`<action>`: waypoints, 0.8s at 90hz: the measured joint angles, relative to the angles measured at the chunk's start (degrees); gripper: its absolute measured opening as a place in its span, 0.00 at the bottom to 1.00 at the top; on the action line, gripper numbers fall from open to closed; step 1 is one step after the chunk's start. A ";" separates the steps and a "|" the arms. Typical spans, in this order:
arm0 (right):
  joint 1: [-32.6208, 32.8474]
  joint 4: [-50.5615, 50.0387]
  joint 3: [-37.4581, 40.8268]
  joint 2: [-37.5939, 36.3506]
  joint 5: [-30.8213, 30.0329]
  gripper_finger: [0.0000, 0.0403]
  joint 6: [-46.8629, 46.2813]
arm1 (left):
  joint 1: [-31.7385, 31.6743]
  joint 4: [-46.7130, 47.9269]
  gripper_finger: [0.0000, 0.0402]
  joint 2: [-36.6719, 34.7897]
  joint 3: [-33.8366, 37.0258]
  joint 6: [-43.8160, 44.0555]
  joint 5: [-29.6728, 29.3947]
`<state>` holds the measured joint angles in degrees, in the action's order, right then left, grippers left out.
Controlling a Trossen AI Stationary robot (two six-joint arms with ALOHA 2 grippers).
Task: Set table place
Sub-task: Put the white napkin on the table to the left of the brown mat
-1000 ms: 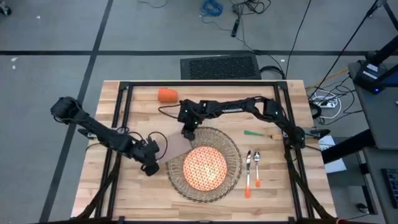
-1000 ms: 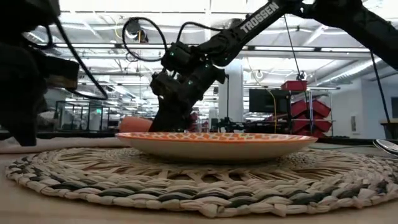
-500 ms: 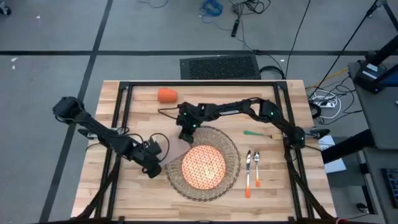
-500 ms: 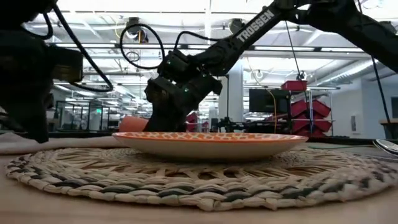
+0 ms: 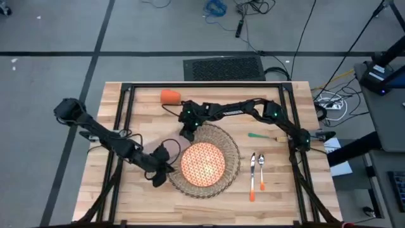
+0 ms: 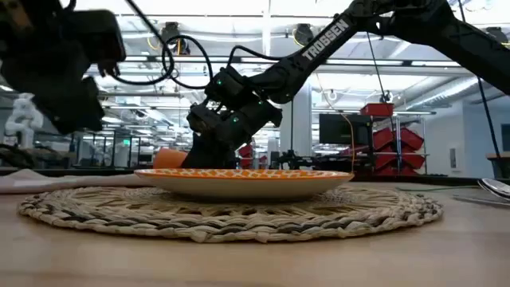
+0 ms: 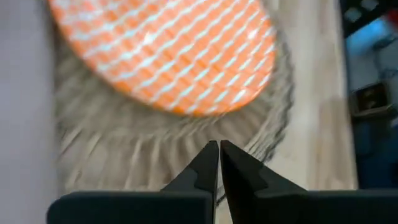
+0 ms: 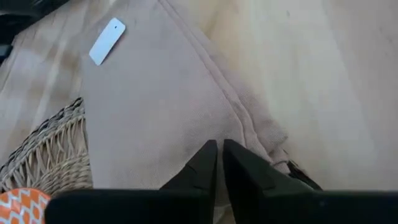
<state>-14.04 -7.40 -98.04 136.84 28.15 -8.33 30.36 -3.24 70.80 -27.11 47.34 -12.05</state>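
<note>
Roughly, by label — every place given against the wicker placemat (image 5: 204, 162):

Placemat: one, lying on the table (image 5: 278, 196) near its middle.

Plate: one orange-patterned plate (image 5: 203, 162), centred on the placemat — this part looks done.

Napkin: one beige napkin (image 8: 168, 106), spread flat beside the placemat on the left arm's side, one edge lying over the wicker rim; a white tag shows on it. It looks to be in mid-placement, not settled.

Cup: one orange cup (image 5: 170, 96), lying well apart from the placemat toward the far edge of the table; by my reading not yet brought to its place.

Cutlery: three pieces that I can count. Two, one with an orange handle (image 5: 252, 183), lie side by side just beside the placemat on the right arm's side; a green-handled piece (image 5: 262, 135) lies a little farther off, askew, and probably needs straightening.

Right gripper: right gripper (image 8: 219, 163) is low over the napkin at the placemat's far rim, fingertips pressed together down at the cloth; whether they pinch a fold I cannot tell.

Left gripper: left gripper (image 7: 219, 163) hovers at the placemat's near rim on the napkin side, fingertips all but touching, with nothing between them.

Progress: my judgement is a bit past halfway — placemat and plate set, two pieces of cutlery laid, while napkin, cup and green piece remain.
</note>
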 joint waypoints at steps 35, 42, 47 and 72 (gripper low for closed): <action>1.16 -1.00 -0.02 -0.11 0.36 0.04 1.14 | 0.15 0.71 0.01 0.00 0.00 9.33 7.96; 1.20 -0.06 0.01 -0.11 0.31 0.04 1.23 | 0.05 0.73 0.01 0.01 0.00 9.04 7.89; 0.97 1.26 0.07 -0.11 -0.29 0.04 0.64 | 0.10 0.73 0.01 0.01 0.00 8.72 7.76; 0.15 5.68 0.07 -0.04 -5.98 0.04 -2.10 | 0.10 0.72 0.01 0.01 0.00 9.20 7.54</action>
<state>-13.89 -1.72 -97.97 136.79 22.17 -10.43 30.46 -2.52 70.81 -27.11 56.53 -4.51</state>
